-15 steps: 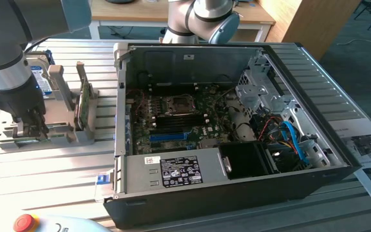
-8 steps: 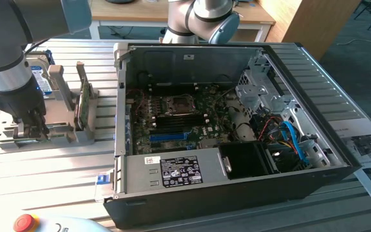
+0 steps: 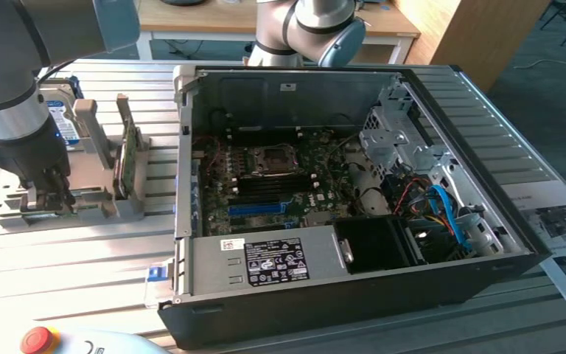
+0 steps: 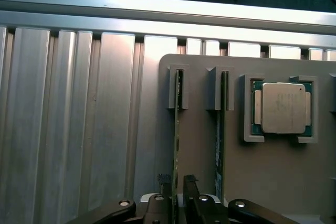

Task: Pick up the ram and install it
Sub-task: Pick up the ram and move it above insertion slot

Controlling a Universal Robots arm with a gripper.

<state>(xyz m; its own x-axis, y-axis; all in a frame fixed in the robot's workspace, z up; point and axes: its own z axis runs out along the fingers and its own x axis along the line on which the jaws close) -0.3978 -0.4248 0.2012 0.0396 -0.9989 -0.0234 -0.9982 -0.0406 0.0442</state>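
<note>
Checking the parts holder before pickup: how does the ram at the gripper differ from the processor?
The ram stands on edge in a slot, showing its thin edge; the processor lies flat in a square recess, silver lid up. The ram is long and narrow, the processor squarish. The open gripper straddles the ram; the processor sits apart from it. Both rest in the gray holder.

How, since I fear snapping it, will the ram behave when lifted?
The ram looks a thin, rigid board, so probably stiff and light. It stands on edge in a narrow holder slot, so a skewed pull might bind it. The gripper straddles its flat faces; they may be slippery.
</note>
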